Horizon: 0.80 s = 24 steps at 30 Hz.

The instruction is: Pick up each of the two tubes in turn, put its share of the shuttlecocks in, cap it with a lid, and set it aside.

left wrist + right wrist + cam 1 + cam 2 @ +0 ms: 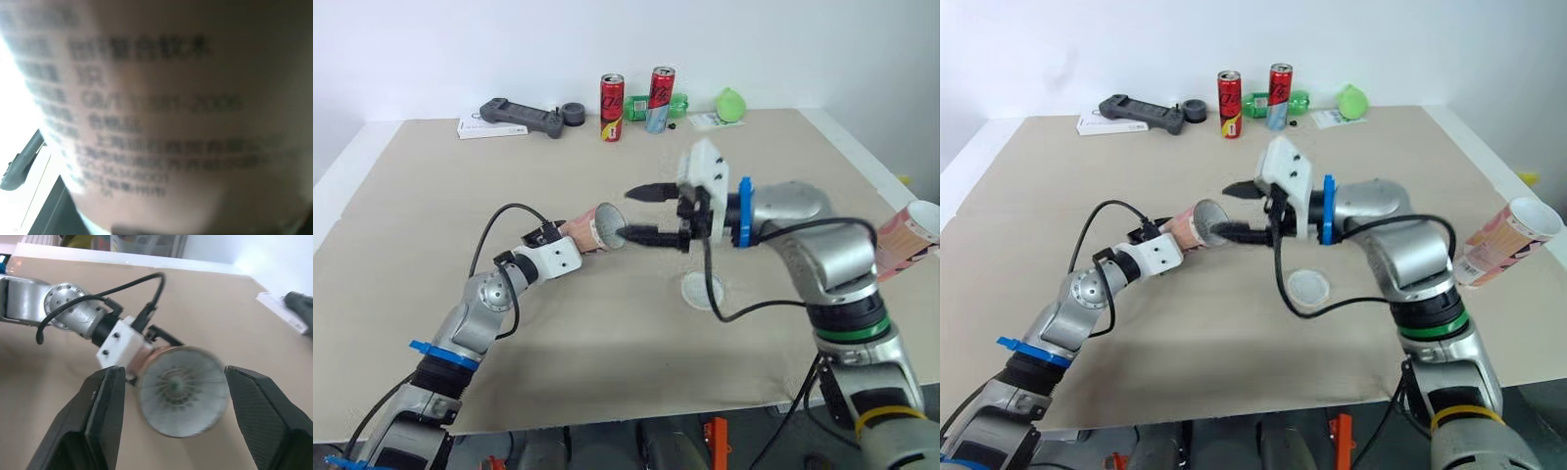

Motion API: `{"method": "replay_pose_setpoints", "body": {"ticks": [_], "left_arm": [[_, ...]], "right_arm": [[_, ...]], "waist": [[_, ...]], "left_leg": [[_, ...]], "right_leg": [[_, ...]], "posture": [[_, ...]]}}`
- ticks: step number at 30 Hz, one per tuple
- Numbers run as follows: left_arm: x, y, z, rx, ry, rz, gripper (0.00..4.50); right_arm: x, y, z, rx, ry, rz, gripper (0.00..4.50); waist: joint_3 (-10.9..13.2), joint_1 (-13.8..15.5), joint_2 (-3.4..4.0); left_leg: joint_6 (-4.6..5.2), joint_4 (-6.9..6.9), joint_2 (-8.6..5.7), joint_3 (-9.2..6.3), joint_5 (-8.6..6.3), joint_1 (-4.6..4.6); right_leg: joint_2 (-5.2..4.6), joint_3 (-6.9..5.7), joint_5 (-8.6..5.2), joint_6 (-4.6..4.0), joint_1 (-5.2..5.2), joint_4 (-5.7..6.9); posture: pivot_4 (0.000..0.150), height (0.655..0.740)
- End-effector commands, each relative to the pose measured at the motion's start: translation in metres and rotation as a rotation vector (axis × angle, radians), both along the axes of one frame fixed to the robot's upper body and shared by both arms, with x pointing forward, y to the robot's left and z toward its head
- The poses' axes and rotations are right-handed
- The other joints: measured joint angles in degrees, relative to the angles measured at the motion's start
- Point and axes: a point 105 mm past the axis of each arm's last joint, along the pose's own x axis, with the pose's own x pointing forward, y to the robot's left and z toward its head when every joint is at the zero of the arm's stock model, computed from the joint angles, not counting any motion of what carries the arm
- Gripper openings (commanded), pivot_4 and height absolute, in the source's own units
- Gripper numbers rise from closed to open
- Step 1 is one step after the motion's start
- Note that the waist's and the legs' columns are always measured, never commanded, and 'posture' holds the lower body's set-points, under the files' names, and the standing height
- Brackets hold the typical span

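My left gripper [572, 235] is shut on a pink tube [595, 228], held nearly level above the table with its open mouth facing right. Inside the mouth I see the white feathers of a shuttlecock [178, 394]. My right gripper [641, 212] is open just in front of that mouth, one finger above it and one at its rim, holding nothing. A round white lid [702, 291] lies flat on the table below my right wrist. A second pink tube [908, 238] with a white end stands upright at the table's right edge.
Along the table's far edge stand two red cans [612, 107], a green bottle [672, 104] and a green round object [731, 104]. A black handheld device [521, 117], a dark roll [573, 114] and a white box [489, 129] lie at the back left.
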Motion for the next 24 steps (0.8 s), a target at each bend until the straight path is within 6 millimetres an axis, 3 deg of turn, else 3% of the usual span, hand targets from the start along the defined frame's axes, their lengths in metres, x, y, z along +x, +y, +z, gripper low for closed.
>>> {"method": "replay_pose_setpoints", "body": {"ticks": [1, 4, 14, 19, 24], "left_arm": [[0.0, -0.014, 0.009, -0.025, -0.028, -0.037, 2.98], [0.0, -0.02, 0.011, -0.035, -0.034, -0.049, 2.98], [-0.002, -0.024, 0.011, -0.051, -0.038, -0.046, 2.98], [-0.004, -0.028, 0.01, -0.059, -0.033, -0.051, 2.98], [-0.004, -0.028, 0.008, -0.062, -0.029, -0.049, 2.98]], "right_arm": [[0.015, 0.008, -0.007, -0.147, -0.057, 0.014, 1.65], [0.024, 0.021, -0.024, -0.241, -0.067, 0.044, 0.05], [0.039, 0.053, -0.079, -0.508, -0.146, 0.129, 0.05], [0.032, 0.071, -0.086, -0.503, -0.147, 0.194, 0.05], [0.029, 0.067, -0.076, -0.468, -0.147, 0.2, 0.05]], "waist": [[0.0, -0.03, 0.0], [0.0, -0.17, 0.0], [0.0, -0.27, 0.0], [-0.03, -0.6, 0.02], [-0.04, -0.65, 0.02]], "left_leg": [[0.0, 0.01, 0.0, 0.02, 0.0, 0.02], [0.0, -0.02, 0.01, 0.03, 0.0, 0.04], [-0.03, -0.07, 0.0, 0.0, -0.02, 0.01], [-0.02, -0.07, 0.12, 0.02, -0.02, 0.26], [-0.01, -0.06, 0.17, 0.01, -0.01, 0.31]], "right_leg": [[0.0, 0.0, 0.0, 0.0, 0.0, 0.0], [0.02, 0.0, -0.01, -0.03, -0.03, 0.0], [0.03, 0.01, -0.04, -0.07, -0.04, 0.0], [0.14, 0.0, 0.03, -0.13, 0.07, 0.03], [0.19, 0.0, 0.1, -0.18, 0.08, 0.05]], "posture": [[0.15, 0.74], [0.15, 0.74], [0.15, 0.74], [0.15, 0.74], [0.15, 0.74]]}}
